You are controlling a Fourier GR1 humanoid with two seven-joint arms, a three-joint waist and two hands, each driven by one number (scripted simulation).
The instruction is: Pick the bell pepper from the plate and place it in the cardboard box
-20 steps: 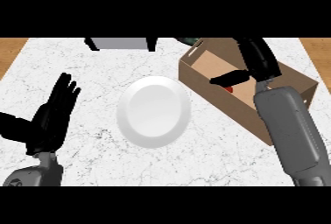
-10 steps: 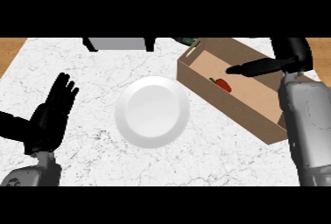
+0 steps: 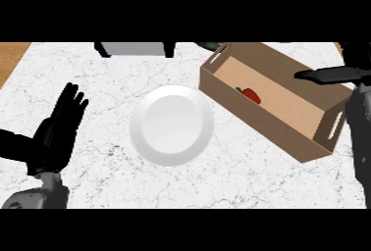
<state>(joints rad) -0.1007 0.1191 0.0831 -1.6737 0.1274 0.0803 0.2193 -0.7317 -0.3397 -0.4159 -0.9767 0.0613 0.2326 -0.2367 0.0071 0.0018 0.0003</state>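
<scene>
Bell pepper (image 3: 251,94) in cardboard box (image 3: 290,139), beside plate (image 3: 172,125).

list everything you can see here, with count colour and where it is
plate: 1, white, middle of the counter, nothing on it
cardboard box: 1, brown, right of the plate, set at an angle, open top
bell pepper: 1, red with a green stem, inside the cardboard box by its near wall
grey object: 1, grey with dark ends, top edge of the view, cut off
dark object: 1, dark, at the top edge behind the box's far corner, too little shows to name it
counter: 1, white marble, brown strip at its upper left
left robot hand: 1, black, left side, open and resting, fingers up
right robot hand: 1, black, right edge over the box, fingers straight
</scene>
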